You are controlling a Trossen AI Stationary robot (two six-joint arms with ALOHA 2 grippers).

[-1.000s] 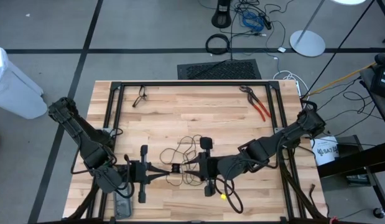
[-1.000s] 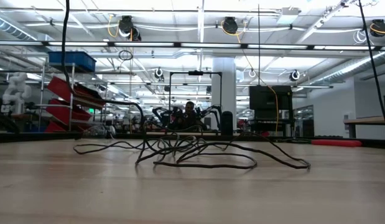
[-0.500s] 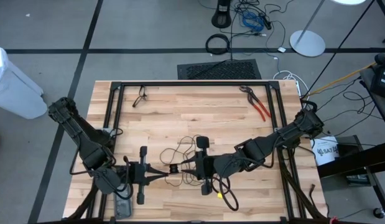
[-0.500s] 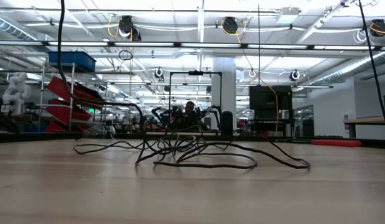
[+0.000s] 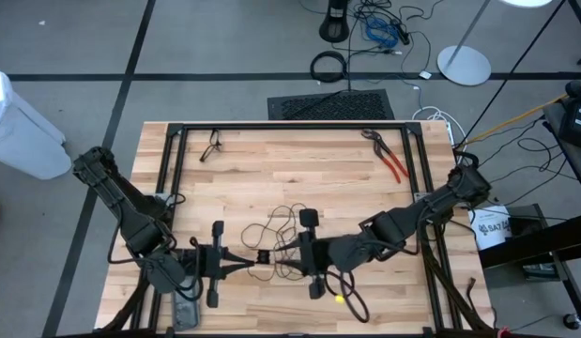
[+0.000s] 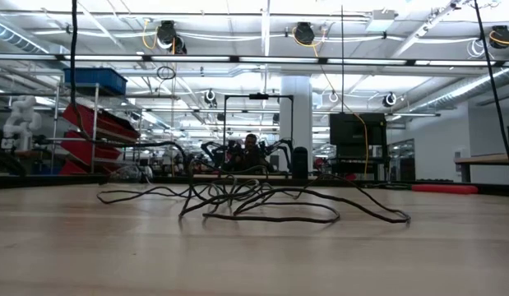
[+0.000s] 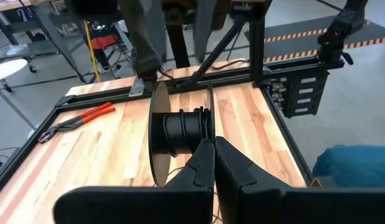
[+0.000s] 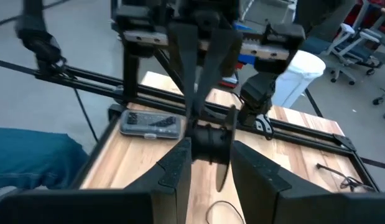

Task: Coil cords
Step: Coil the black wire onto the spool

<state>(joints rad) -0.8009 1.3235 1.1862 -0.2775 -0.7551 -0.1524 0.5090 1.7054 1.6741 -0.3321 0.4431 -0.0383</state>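
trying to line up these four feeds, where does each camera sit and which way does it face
High view: overhead, looking straight down on the table; both arms show, the left gripper and right gripper facing each other above the cord.
Low view: table-top height, looking level across to the room; the cord's loops and a red plier handle show.
Left wrist view: on the left arm, looking past its shut jaws at a black spool.
Right wrist view: on the right arm, looking between its parted jaws at the same spool.
Shared: both wrist views show the spool; the high, low and left wrist views show the red-handled pliers.

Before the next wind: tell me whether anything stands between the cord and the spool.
Nothing visible does. The cord lies in loose loops on the table, well below the spool, the left claw and right claw.
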